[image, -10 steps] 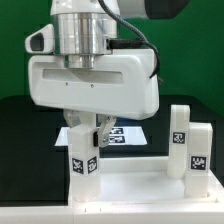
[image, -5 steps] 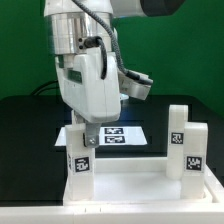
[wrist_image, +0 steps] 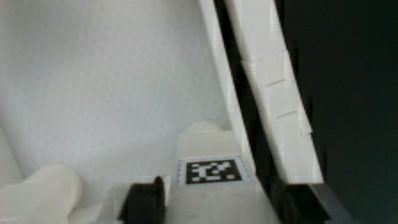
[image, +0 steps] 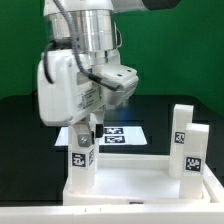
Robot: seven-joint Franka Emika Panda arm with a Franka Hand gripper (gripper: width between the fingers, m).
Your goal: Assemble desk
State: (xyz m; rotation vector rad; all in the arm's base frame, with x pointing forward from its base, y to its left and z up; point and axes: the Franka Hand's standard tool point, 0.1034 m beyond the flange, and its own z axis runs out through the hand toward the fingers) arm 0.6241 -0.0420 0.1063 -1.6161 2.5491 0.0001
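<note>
Fingers (image: 84, 133) close around the upright leg (image: 82, 160) at the desk top's (image: 140, 180) seven-o'clock corner, seemingly gripping it to turn it home.

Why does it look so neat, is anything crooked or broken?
Nothing stands out. The white desk top lies flat, and its legs stand straight: one under the claw at the exterior view's left, others at the right. The marker board lies flat behind. No cracks show.
</note>
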